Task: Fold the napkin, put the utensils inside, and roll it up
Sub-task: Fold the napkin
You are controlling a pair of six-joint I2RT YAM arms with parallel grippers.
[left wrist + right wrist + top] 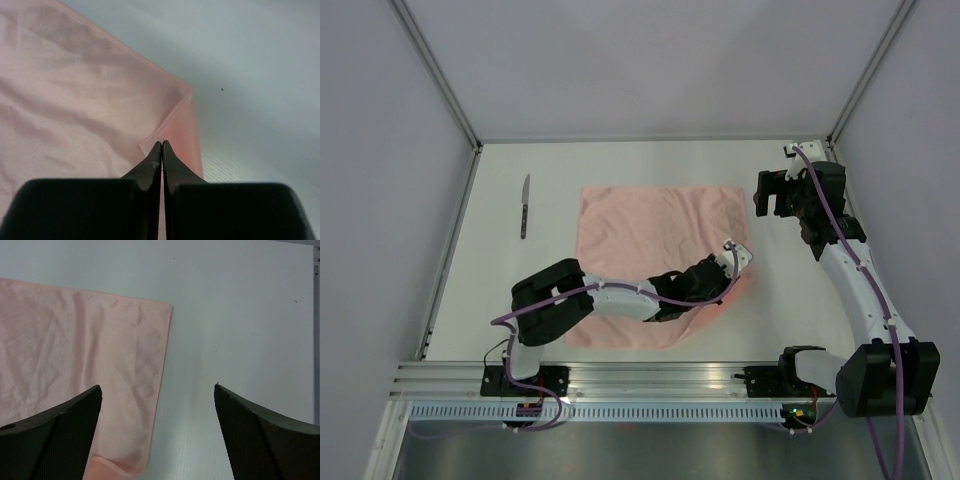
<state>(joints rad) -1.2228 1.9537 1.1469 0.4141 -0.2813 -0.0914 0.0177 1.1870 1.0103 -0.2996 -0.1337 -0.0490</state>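
Note:
The salmon-pink napkin (655,245) lies spread as a large sheet in the middle of the table. Its near right corner is lifted and turned inward. My left gripper (728,252) is shut on that corner; in the left wrist view the tips (162,145) pinch the napkin's folded edge (172,120). My right gripper (772,194) is open and empty, hovering just right of the napkin's far right corner (167,307). A knife (525,205) lies on the table to the left of the napkin.
The table has a raised frame along its left edge (450,250) and a rail at the near edge (650,378). Bare white table surface (240,315) lies to the right of the napkin.

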